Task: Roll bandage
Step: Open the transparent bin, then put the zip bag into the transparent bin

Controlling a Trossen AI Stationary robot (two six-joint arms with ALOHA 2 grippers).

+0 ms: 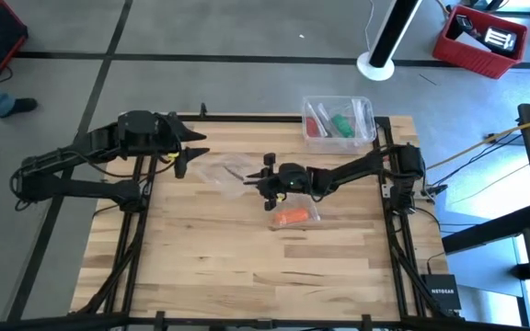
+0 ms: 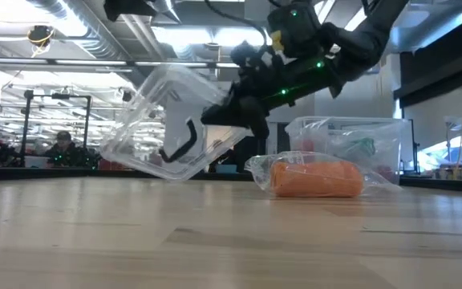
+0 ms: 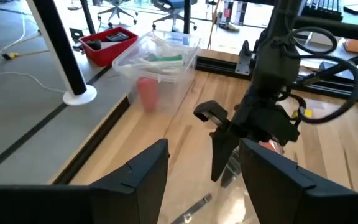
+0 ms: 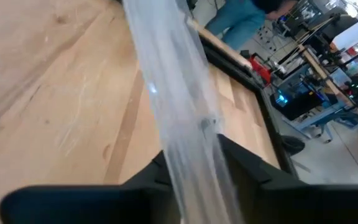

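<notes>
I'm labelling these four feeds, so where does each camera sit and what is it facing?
High: overhead, straight down; both arms, bandage.
Low: tabletop height, looking level; right gripper at clear box.
Left wrist: left gripper foreground, facing right arm.
Right wrist: looks past its fingers along the clear plastic.
High and low share the bandage.

Rolled orange fabric bandage (image 1: 292, 218) in its clear wrapper lies mid-table. Empty clear plastic box (image 2: 171, 124) tilted between right gripper's (image 1: 267, 180) fingers, just beside bandage. Clear plastic bin (image 1: 339, 119) holding items at table's far edge. Left gripper (image 1: 188, 147) well apart.
</notes>
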